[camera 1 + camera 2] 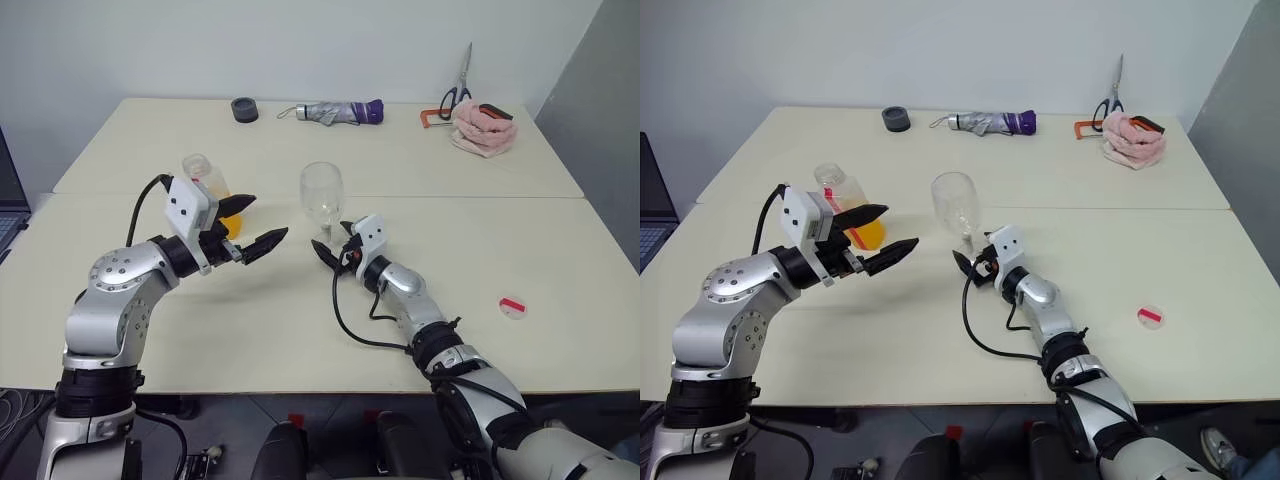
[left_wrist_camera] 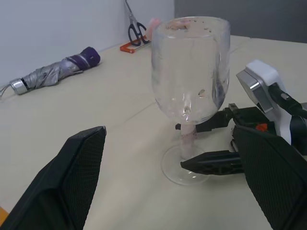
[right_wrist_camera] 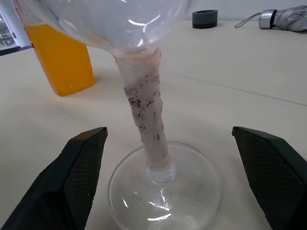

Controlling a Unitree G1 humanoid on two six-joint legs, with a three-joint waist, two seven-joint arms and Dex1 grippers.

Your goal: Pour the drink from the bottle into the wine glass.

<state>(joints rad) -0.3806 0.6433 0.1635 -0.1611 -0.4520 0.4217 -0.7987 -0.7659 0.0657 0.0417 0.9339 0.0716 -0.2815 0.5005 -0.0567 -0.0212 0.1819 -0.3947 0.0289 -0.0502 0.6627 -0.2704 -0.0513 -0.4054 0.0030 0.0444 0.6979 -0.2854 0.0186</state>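
The clear wine glass [image 1: 321, 192] stands upright and empty at the table's middle, its stem [image 3: 144, 110] speckled and cloudy. My right gripper [image 1: 331, 243] is open, low at the glass's foot [image 3: 168, 187], one finger on each side of the stem and not touching it. The bottle [image 1: 208, 180] stands to the left of the glass, with the orange drink [image 3: 62, 57] in its lower part; my left wrist hides part of it. My left gripper [image 1: 262, 221] hovers open above the table between bottle and glass, pointing at the glass [image 2: 189, 86], with nothing between its fingers.
Along the table's far edge lie a dark tape roll [image 1: 244, 109], a folded grey-and-purple umbrella [image 1: 335, 112], scissors [image 1: 460, 85] and a pink cloth [image 1: 483, 126]. A small round disc with a red mark [image 1: 512, 306] lies to the right of my right arm. A seam [image 1: 480, 197] joins two tables.
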